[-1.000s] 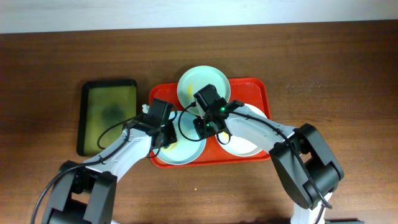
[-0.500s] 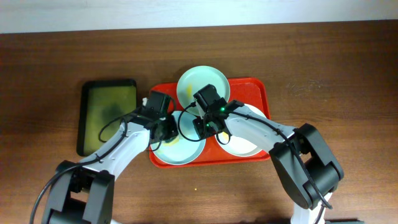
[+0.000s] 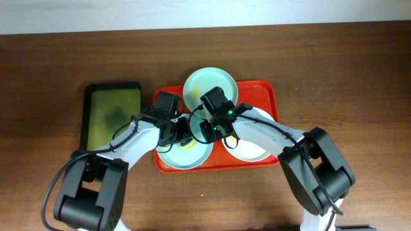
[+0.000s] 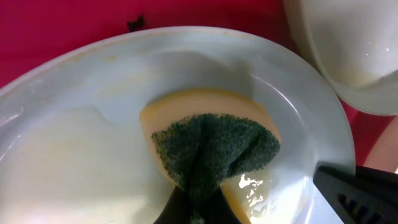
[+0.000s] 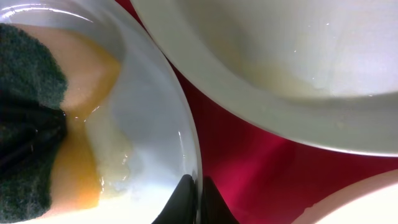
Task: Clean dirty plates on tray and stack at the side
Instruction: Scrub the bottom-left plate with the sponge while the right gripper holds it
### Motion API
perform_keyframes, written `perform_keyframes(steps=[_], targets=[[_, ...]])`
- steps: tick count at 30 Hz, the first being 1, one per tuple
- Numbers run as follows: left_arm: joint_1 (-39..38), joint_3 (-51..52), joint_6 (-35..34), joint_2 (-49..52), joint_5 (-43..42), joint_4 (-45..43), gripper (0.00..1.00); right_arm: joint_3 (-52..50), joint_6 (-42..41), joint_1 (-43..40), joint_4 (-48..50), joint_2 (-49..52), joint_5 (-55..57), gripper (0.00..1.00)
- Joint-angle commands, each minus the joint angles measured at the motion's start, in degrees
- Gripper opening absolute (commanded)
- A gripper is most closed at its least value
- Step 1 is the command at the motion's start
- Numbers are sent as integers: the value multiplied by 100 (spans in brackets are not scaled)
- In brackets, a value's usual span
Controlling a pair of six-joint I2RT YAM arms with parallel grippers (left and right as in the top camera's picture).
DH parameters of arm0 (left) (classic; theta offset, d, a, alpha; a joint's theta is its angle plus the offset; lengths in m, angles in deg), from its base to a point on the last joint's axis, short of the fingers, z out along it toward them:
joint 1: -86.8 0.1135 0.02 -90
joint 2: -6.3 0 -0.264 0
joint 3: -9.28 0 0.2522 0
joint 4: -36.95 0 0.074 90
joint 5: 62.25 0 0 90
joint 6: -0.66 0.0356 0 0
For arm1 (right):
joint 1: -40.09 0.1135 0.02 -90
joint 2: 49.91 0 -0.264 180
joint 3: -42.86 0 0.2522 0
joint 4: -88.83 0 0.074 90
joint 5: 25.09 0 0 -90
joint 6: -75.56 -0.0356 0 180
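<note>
The red tray [image 3: 270, 90] holds three plates. A mint-blue plate [image 3: 209, 85] sits at the back, a white plate [image 3: 252, 149] at the right, and a mint-blue plate [image 3: 186, 157] at the front left. My left gripper [image 4: 196, 208] is shut on a green-and-yellow sponge [image 4: 214, 146], pressed on the front plate's [image 4: 81, 143] inside. My right gripper [image 5: 194, 202] is shut on that plate's rim [image 5: 186, 149]. The sponge also shows in the right wrist view [image 5: 28, 124]. Yellow smear lies on the plate.
A smaller dark green-black tray [image 3: 112, 119] lies left of the red tray on the brown wooden table [image 3: 340, 70]. The two grippers are side by side over the red tray's left half.
My left gripper has moved right and inward over the front plate with the sponge. The right gripper has held still on the rim.
</note>
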Motion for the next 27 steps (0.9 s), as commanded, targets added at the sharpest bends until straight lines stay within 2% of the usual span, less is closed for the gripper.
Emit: perform_keyframes(steps=[1, 7, 11, 15, 23, 27], targets=[[42, 61, -59, 474, 977, 168, 0, 4, 101, 46, -35, 127, 46, 5], [354, -101, -59, 9, 2610, 1113, 0, 4, 101, 46, -35, 127, 48, 5], [481, -291, -57, -448, 3220, 1576, 0, 4, 103, 46, -33, 127, 48, 5], [459, -293, -61, -852, 2789, 1543, 0, 4, 101, 46, -33, 127, 48, 5], [352, -284, -57, -907, 166, 1488, 0, 4, 101, 46, -28, 127, 48, 5], [-109, -149, -59, -828, 111, 1460, 0, 4, 101, 46, -31, 127, 48, 5]])
